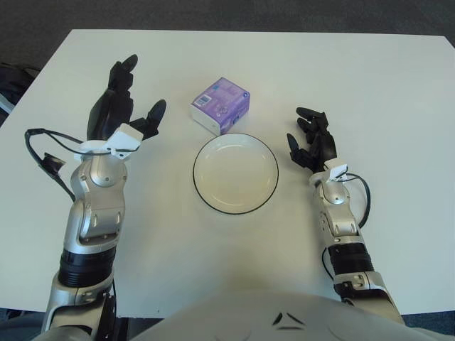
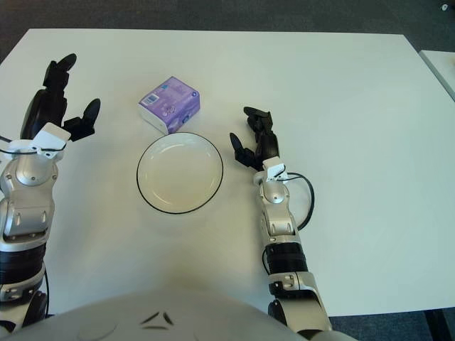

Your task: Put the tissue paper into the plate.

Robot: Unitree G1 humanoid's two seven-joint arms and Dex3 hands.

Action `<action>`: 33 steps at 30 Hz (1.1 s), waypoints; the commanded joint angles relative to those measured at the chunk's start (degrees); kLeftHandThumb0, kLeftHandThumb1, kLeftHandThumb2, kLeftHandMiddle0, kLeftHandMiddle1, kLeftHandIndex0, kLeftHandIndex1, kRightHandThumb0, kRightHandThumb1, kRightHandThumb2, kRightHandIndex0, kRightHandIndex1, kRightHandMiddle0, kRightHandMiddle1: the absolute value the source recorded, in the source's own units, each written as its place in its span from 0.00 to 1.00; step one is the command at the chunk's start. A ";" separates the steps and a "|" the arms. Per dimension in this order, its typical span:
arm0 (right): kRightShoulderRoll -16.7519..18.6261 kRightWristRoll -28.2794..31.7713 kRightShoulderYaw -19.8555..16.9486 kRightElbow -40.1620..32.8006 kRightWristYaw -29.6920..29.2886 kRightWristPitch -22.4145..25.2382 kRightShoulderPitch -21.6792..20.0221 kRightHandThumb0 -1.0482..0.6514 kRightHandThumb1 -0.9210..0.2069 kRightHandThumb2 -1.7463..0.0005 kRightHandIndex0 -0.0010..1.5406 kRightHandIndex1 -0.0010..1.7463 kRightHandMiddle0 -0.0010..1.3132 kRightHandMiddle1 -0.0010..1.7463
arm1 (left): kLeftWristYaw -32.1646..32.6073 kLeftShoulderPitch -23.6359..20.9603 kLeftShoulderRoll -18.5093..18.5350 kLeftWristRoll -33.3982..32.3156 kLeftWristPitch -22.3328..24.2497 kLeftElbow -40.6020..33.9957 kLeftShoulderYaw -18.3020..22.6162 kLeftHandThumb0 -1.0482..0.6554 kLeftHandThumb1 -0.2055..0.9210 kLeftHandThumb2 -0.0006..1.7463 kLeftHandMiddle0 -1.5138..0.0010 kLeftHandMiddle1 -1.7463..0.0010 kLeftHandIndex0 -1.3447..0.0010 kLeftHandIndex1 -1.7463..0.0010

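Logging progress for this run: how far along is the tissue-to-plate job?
Nothing is done yet: the tissue pack sits on the table just behind the plate, which holds nothing. In hand: the left robot hand, fingers open, is left of the pack and not touching it. The right robot hand shows right of the plate, holding nothing. Left to do: reach, grasp, lift, and place it in the plate.

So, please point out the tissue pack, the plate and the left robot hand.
tissue pack (image 1: 221, 104), left eye view, middle of its purple top.
plate (image 1: 235, 204), left eye view, near inner rim.
left robot hand (image 1: 122, 106), left eye view, middle of the open hand.
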 commanded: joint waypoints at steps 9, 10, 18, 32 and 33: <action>0.58 0.56 0.03 8.60 0.67 3.17 2.28 0.35 0.21 0.61 0.27 0.36 0.00 0.54 | -3.03 -13.64 2.39 14.12 5.74 10.30 -10.26 0.12 1.00 0.47 0.86 1.00 1.00 0.81; 0.63 0.52 0.01 8.95 0.59 2.98 2.12 0.35 0.21 0.60 0.27 0.36 0.00 0.54 | -3.50 -14.88 2.42 15.62 6.35 11.91 -11.48 0.11 1.00 0.48 0.87 1.00 1.00 0.82; 0.75 0.20 -0.08 11.32 0.24 1.60 0.92 0.36 0.21 0.59 0.26 0.37 0.00 0.53 | -7.19 -19.23 4.44 21.52 7.47 18.09 -15.74 0.09 1.00 0.50 0.90 1.00 1.00 0.86; 1.03 0.15 -0.45 15.60 -0.62 0.08 -1.30 0.35 0.20 0.59 0.24 0.38 0.00 0.51 | -11.72 -31.65 4.74 24.92 2.60 36.52 -23.85 0.04 1.00 0.54 0.89 0.99 1.00 0.87; 1.03 0.16 -0.47 15.90 -0.71 0.01 -1.47 0.35 0.19 0.59 0.24 0.38 0.00 0.51 | -11.94 -32.19 4.59 25.16 2.47 37.44 -24.39 0.04 1.00 0.54 0.89 0.99 1.00 0.87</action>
